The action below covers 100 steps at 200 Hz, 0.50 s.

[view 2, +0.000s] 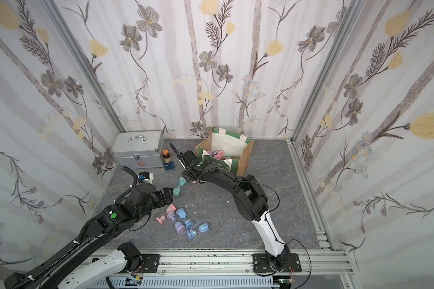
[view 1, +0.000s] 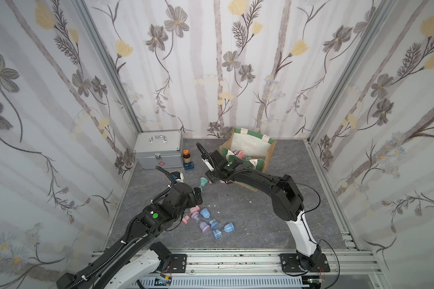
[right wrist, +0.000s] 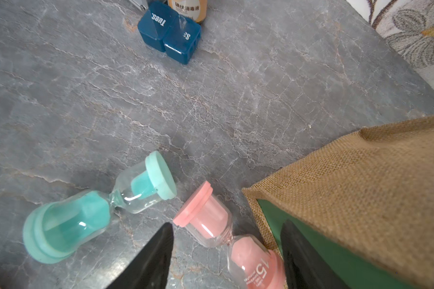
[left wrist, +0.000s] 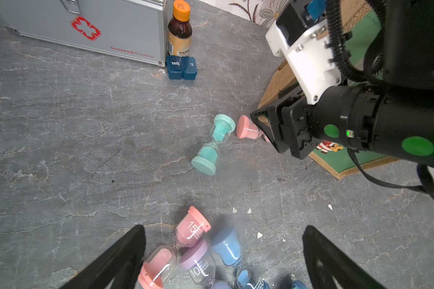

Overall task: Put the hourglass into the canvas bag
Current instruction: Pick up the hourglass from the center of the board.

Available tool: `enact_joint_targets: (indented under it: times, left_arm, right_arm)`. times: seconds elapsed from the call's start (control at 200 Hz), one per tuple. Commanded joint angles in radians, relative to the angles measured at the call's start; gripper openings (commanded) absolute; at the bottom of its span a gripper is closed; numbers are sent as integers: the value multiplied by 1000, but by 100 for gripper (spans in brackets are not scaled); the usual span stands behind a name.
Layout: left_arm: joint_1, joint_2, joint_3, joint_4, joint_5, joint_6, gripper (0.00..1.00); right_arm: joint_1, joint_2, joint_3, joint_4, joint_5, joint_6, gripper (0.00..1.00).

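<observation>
Right wrist — pink hourglass (right wrist: 229, 237) between fingers (right wrist: 158, 255) of right hand (right wrist: 227, 224); canvas bag (right wrist: 361, 187) beside.

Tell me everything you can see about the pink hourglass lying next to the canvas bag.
The pink hourglass is a clear double bulb, glass or plastic by its look, with pink caps and pink sand, and a white 15 printed on one bulb. It lies on its side on the grey table, beside the jute corner of the canvas bag. The right gripper straddles it, jaws apart; whether they touch it is unclear.

Left hand (left wrist: 224, 227) agape — right hand (right wrist: 227, 222) half-spread.
</observation>
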Motion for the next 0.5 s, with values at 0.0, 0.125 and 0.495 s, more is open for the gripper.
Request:
enact_joint_targets:
  times: [0.0, 0.125, 0.495]
  left_arm:
    - [2, -1, 2, -16, -31, -16, 100]
    - [1, 2, 2, -17, -36, -16, 100]
    - [2, 4, -1, -16, -34, -18, 100]
  right_arm:
    - [-6, 27, 21, 42, -28, -27, 64]
    - [-6, 53, 27, 44, -52, -42, 65]
    - [5, 110, 25, 40, -111, -73, 66]
